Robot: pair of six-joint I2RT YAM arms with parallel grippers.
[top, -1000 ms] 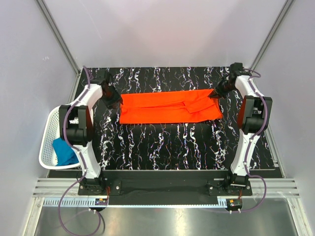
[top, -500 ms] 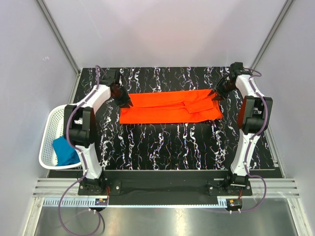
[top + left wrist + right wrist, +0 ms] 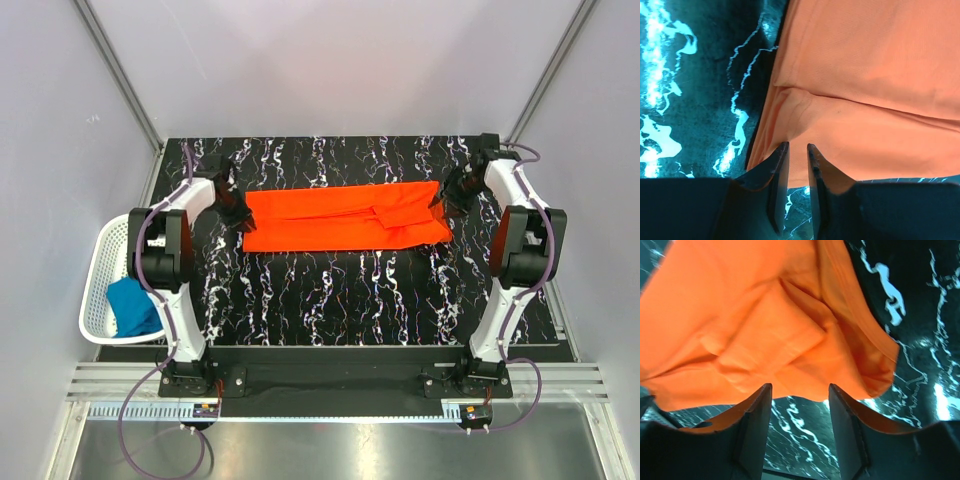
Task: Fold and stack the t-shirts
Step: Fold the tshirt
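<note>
Orange-red t-shirt folded into a long band, flat on the black marbled table, stretched from 9 to 3 o'clock, a little toward 12 from the table's middle. Left gripper at the band's 9 o'clock end, down at the cloth's corner; fingers drawn to a narrow slit (orange cloth at the slit's top, marbled table lower down). Cannot tell there: pinching cloth or merely over it. Right gripper at the 3 o'clock end, jaws spread wide, bare table showing between them, rumpled hem just beyond the tips, holding nothing. Teal t-shirt bunched in the white mesh basket, off the table's edge at 8 o'clock, well apart from the orange one.
</note>
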